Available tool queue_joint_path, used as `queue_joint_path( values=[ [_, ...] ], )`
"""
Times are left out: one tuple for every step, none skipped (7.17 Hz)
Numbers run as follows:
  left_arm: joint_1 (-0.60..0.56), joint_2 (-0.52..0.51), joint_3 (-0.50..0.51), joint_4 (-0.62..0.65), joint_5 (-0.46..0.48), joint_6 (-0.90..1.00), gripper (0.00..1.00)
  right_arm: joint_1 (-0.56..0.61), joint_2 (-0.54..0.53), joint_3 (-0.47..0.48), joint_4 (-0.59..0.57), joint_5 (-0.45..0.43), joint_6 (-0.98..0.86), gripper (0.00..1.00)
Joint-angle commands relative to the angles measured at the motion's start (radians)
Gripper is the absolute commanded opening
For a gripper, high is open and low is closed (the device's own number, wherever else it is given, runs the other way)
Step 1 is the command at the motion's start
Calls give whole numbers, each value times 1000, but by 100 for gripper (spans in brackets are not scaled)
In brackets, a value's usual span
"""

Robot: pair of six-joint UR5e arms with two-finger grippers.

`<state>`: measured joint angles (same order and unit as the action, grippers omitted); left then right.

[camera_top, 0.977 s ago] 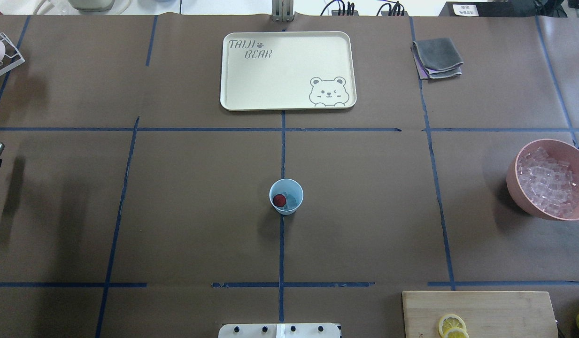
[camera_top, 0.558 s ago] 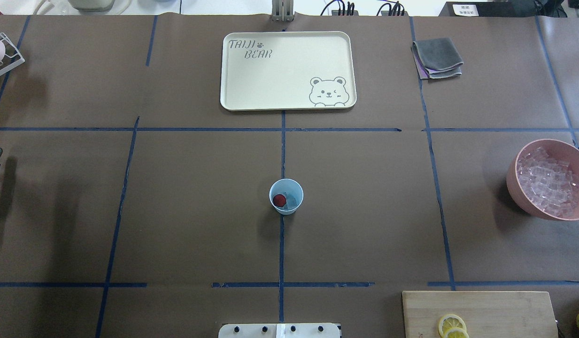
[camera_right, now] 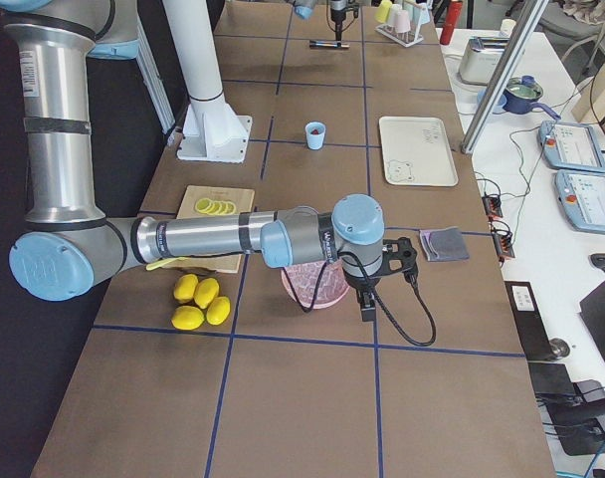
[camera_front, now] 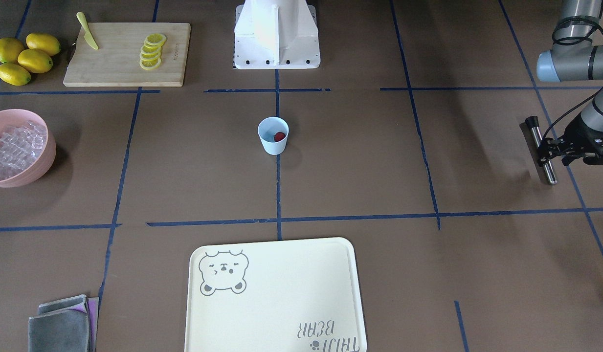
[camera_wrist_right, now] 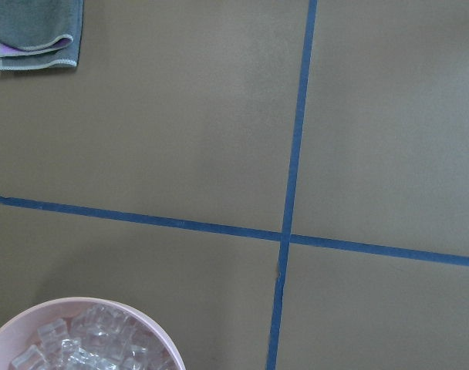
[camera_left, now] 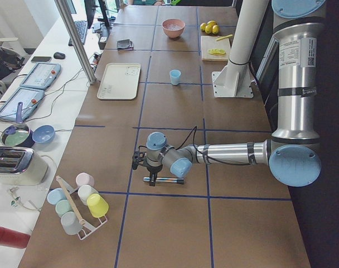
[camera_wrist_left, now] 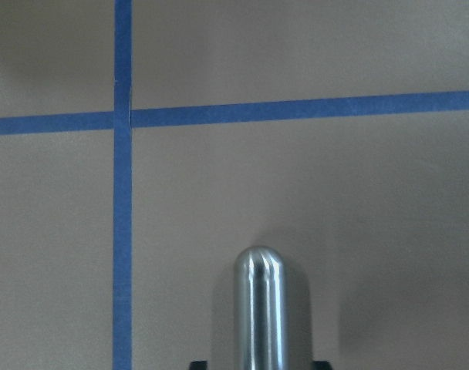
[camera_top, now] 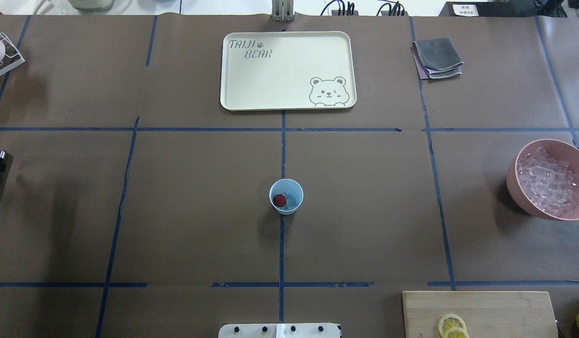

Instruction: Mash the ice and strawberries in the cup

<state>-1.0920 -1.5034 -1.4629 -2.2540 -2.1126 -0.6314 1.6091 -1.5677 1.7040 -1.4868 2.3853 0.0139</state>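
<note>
The light blue cup [camera_top: 286, 197] stands at the table's middle, also seen from the front [camera_front: 273, 136]. Inside it lie a dark red strawberry [camera_top: 279, 200] and a pale piece of ice [camera_top: 294, 200]. More ice [camera_top: 550, 182] fills a pink bowl [camera_top: 513, 180] at the far right. My left gripper [camera_front: 546, 150] is far out at the table's left end, opening around a metal rod [camera_front: 542, 150] with a black tip, low over the table. The right gripper [camera_right: 368, 297] hangs beside the pink bowl [camera_right: 312, 289]; I cannot tell whether it is open or shut.
A cream bear tray [camera_top: 288, 70] lies at the back centre, folded grey cloths [camera_top: 437, 57] at the back right. A cutting board [camera_front: 127, 54] carries lemon slices and a yellow knife, with whole lemons [camera_front: 25, 58] beside it. A cup rack [camera_left: 77, 204] stands near the left gripper.
At the overhead view's left edge the left gripper has hardly moved and the metal rod still shows there. The cup and its contents have not moved.
</note>
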Motion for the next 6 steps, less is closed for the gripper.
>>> queue_joint_path(
  values=[
    [0,-14,-11,1,-9,4,100,-1,0,-3,-3,-3,0,100],
    [-15,-14,-26,34,-33,72,100,-3,0,-1,-3,0,1,100],
    [-81,-17,-57,165,-102,207,100,-3,-2,-1,-3,2,1,100],
    [-162,-33,-94,297,-127,361,100,-3,-2,-1,-3,0,1,100],
    [-242,-76,-118,455,-139,495,100,-6,-2,-3,-3,2,1,100],
    [-319,-122,-119,579,-141,610,100,-6,-5,-6,-9,5,1,100]
  ],
)
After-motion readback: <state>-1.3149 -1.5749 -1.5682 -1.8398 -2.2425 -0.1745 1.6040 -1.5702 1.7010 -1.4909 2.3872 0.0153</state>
